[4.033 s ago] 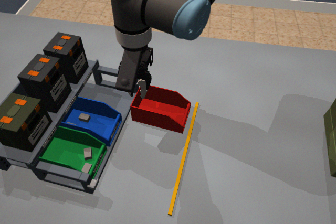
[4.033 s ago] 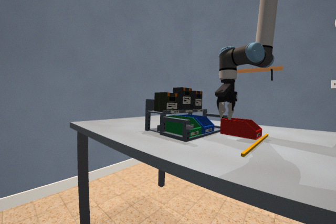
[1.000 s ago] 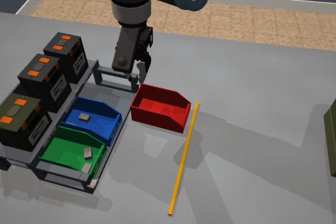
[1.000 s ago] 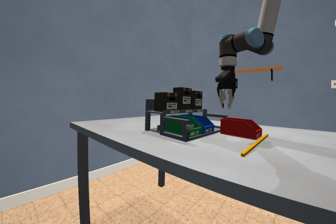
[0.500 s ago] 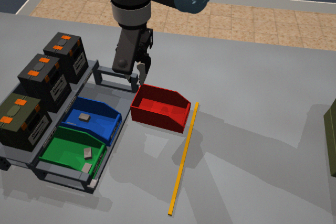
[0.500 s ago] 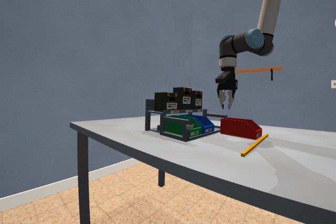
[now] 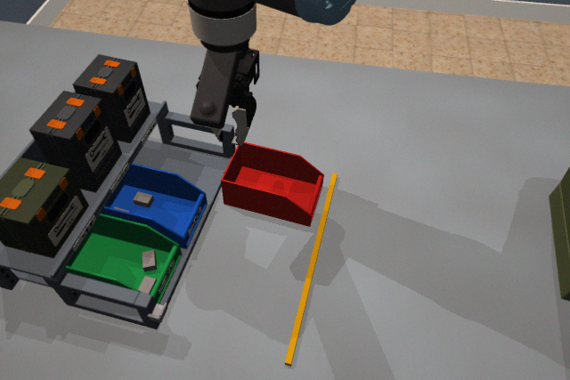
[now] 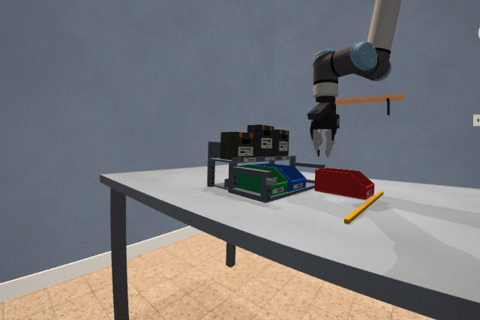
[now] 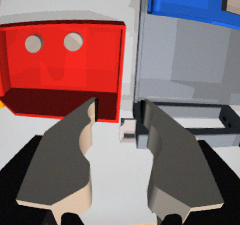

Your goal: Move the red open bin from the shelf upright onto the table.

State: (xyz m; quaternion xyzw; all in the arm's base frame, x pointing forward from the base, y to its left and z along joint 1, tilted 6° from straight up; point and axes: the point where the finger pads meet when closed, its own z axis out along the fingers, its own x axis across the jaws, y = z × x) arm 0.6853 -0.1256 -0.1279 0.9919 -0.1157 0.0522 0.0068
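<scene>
The red open bin [image 7: 272, 184] stands upright on the table, just right of the shelf [image 7: 193, 136], and also shows in the exterior view [image 8: 343, 183]. In the wrist view the red bin [image 9: 62, 60] holds two round grey parts [image 9: 53, 42]. My gripper [image 7: 241, 129] hangs above the bin's back left corner, clear of it, as the exterior view [image 8: 323, 150] shows. Its fingers stand close together with a narrow gap and nothing between them.
The shelf's lower level holds a blue bin [image 7: 156, 201] and a green bin [image 7: 121, 254] with small grey parts. Three dark cases [image 7: 73, 136] sit on top. A long yellow bar [image 7: 312, 265] lies right of the red bin. An olive object [image 7: 561, 238] is at the right edge.
</scene>
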